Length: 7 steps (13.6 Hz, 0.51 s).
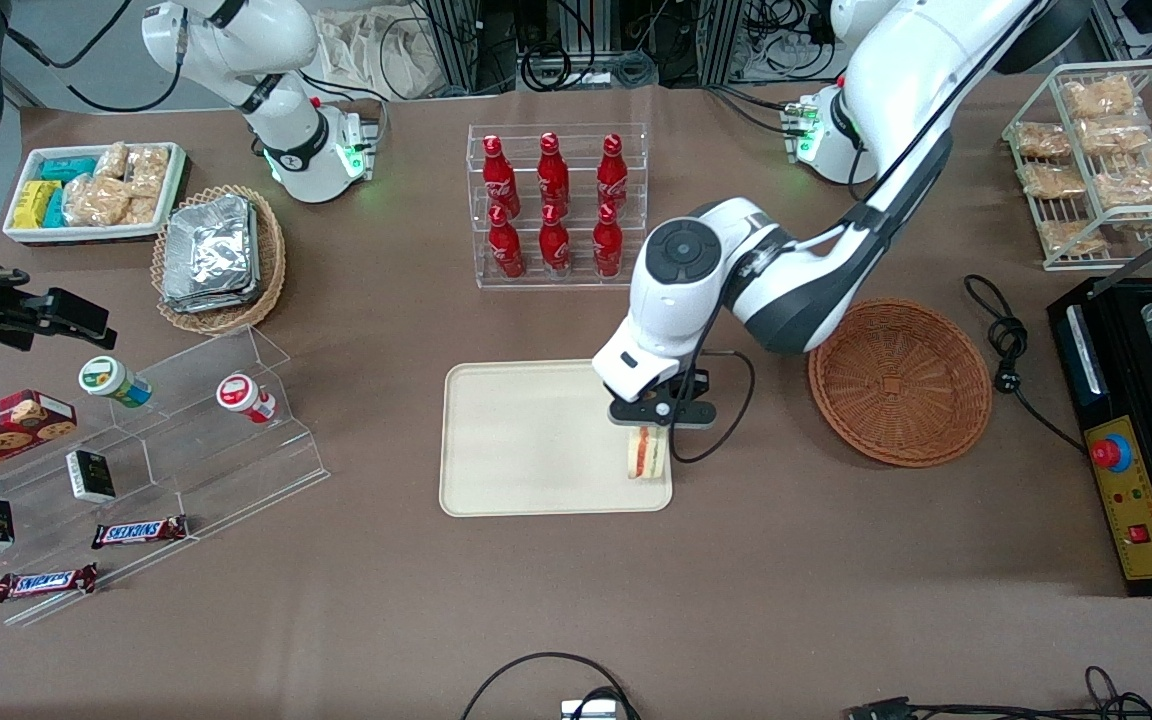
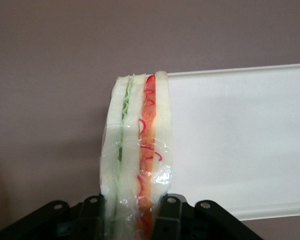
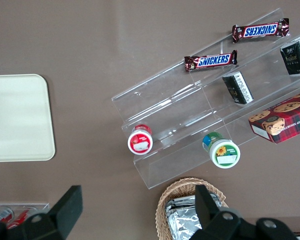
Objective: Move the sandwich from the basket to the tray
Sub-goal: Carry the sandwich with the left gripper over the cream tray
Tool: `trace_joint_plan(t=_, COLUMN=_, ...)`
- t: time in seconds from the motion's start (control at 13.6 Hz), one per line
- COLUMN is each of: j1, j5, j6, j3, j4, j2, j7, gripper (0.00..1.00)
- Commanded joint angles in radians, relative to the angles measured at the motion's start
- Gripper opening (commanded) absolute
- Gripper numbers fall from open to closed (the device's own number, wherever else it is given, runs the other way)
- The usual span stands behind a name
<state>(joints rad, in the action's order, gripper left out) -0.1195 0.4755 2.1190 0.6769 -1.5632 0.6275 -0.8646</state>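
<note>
The sandwich (image 1: pixel 647 452), a clear-wrapped white wedge with red and green filling, is held in the air above the edge of the cream tray (image 1: pixel 526 440) nearest the basket. My left gripper (image 1: pixel 652 432) is right above it, shut on the sandwich; in the left wrist view both black fingers (image 2: pixel 167 215) press against the sandwich (image 2: pixel 137 150) with the tray (image 2: pixel 240 135) beside it. The round reddish-brown wicker basket (image 1: pixel 899 382) sits beside the tray toward the working arm's end, with nothing in it.
A clear rack of red bottles (image 1: pixel 556 205) stands farther from the front camera than the tray. A clear stepped shelf with snacks (image 1: pixel 136 440) and a foil-packet basket (image 1: pixel 219 258) lie toward the parked arm's end. A black appliance (image 1: pixel 1136 430) and a wire rack (image 1: pixel 1101 160) are at the working arm's end.
</note>
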Motion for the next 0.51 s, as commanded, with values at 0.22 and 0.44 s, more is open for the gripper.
trace_joint_plan(t=0.22, j1=-0.035, j5=0.035, j6=0.021, j3=0.001, j4=0.055, j2=0.146, j7=-0.016, gripper=0.34)
trace_joint_plan(t=0.44, j1=-0.043, j5=0.037, j6=0.029, j3=0.001, j4=0.055, j2=0.179, j7=-0.033, gripper=0.34)
